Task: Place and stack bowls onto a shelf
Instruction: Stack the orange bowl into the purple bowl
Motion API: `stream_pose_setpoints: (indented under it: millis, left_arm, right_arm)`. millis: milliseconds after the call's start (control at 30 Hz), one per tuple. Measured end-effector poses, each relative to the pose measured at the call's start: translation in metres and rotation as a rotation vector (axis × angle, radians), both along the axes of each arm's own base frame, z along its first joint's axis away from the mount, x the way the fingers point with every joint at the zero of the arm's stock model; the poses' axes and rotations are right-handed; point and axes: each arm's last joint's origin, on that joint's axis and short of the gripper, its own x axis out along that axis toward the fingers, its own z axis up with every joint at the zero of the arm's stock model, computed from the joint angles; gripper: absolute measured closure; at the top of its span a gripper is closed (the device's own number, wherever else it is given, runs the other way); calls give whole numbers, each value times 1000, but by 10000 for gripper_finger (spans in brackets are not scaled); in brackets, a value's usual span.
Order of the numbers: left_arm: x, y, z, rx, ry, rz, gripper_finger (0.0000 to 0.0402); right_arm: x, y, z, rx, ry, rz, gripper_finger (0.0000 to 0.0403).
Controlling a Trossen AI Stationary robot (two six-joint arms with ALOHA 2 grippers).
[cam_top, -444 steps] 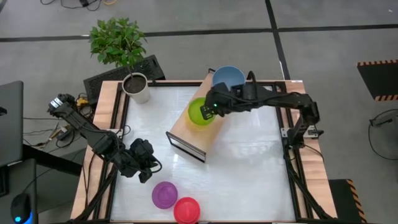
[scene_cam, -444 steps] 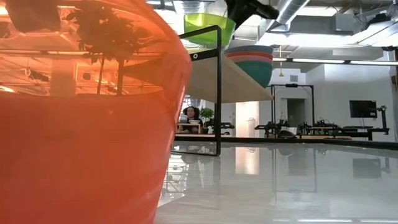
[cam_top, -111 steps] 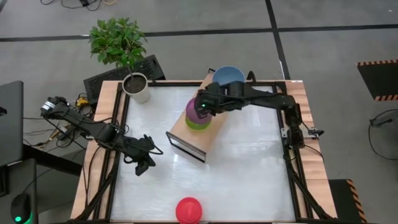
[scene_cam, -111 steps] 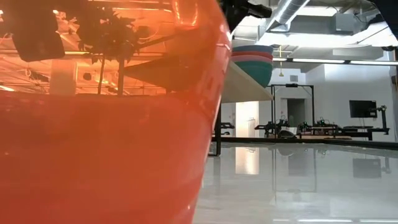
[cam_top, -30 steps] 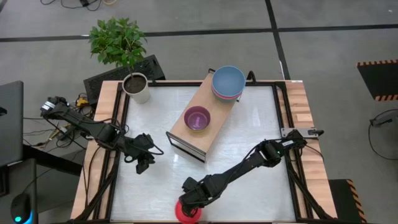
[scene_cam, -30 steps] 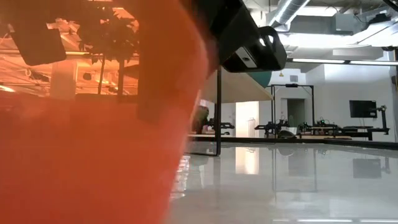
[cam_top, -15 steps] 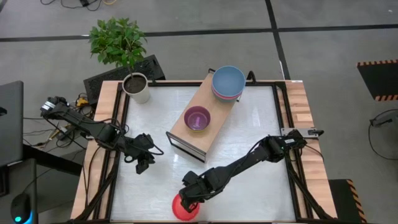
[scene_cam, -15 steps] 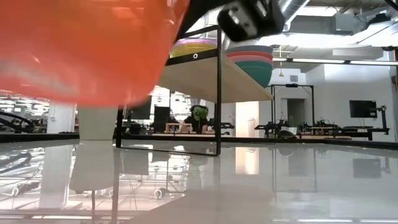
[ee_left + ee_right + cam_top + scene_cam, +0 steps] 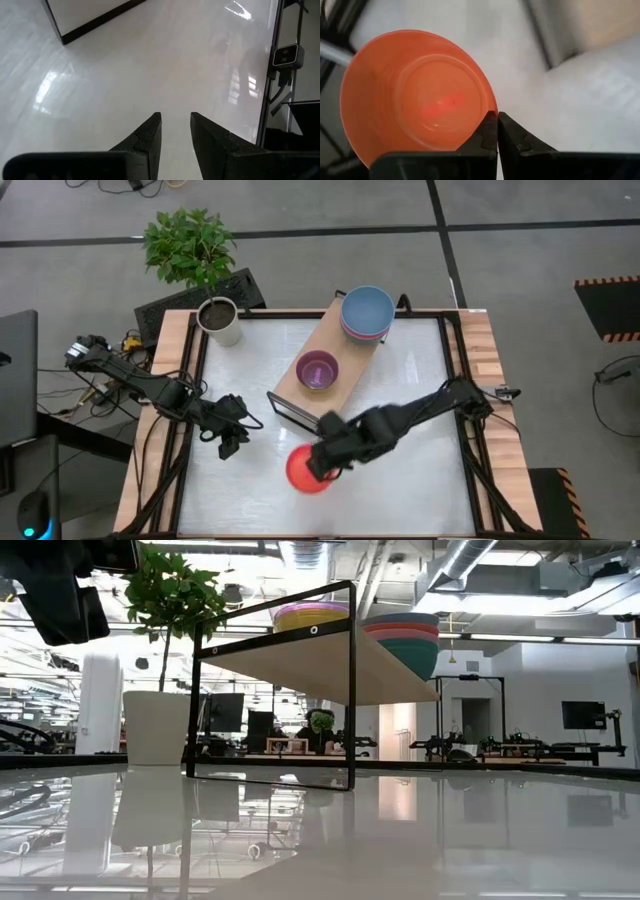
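Observation:
The small red bowl (image 9: 303,471) is in the air over the table's near middle, in front of the shelf's near end, and my right gripper (image 9: 324,464) is shut on it. The light-wood shelf (image 9: 300,388) runs slantwise from there to the far edge. On it sit a purple bowl (image 9: 318,370), the top of a small stack (image 9: 310,611), and a stack of larger bowls topped by the blue one (image 9: 367,310). My left gripper (image 9: 229,444) waits open over the table's left part, touching nothing. My right gripper pinches the red bowl's rim (image 9: 493,109) on the side facing the table's right: one finger (image 9: 486,131) inside the bowl, the other (image 9: 514,136) outside. The fingers come from the right. The bowl is lifted clear, its opening upward, and is too high for the low view.
A white pot with soil (image 9: 219,321) stands at the far left corner, with a leafy plant (image 9: 187,244) beyond the table. The shelf's dark frame end (image 9: 298,417) stands just beyond the held bowl. Bare white tabletop (image 9: 400,500) lies to the near right.
My right gripper has risen from the table's near edge, shut on the red bowl, and travelled toward the shelf's near end. The bowl has been lifted off the table and out of the low view, whose left part it filled before.

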Motion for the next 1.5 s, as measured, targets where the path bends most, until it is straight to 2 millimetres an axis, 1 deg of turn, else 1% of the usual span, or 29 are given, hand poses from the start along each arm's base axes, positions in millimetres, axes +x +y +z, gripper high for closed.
stream_pose_setpoints:
  millis: [133, 267, 400, 633, 800, 933, 1000, 1200, 1500]
  left_arm:
    - [0, 0, 0, 5, -2, -3, 313]
    - [0, 0, 0, 5, -1, -3, 313]
    - [0, 0, 0, 7, -1, -1, 313]
    - [0, 1, 0, 16, -7, 9, 313]
    - [0, 1, 0, 12, -5, 15, 313]
    - [0, 1, 0, 11, -5, 15, 313]
    - [0, 1, 0, 12, -5, 15, 313]
    - [0, 1, 0, 26, -11, 16, 313]
    - [0, 1, 0, 38, -15, 6, 313]
  right_arm:
    - [-12, -28, 22, -63, -23, -76, 383]
    - [-17, -60, 40, -112, -67, -144, 383]
    - [-17, -94, 53, -160, -114, -214, 383]
    - [-10, -154, 53, -217, -87, -286, 383]
    - [-11, -185, 53, -237, -66, -326, 383]
    - [-17, -200, 50, -197, 6, -338, 383]
    - [-23, -203, 48, -183, 65, -334, 383]
    - [-20, -203, 41, -183, 107, -311, 383]
    - [-20, -206, 42, -168, 96, -293, 376]
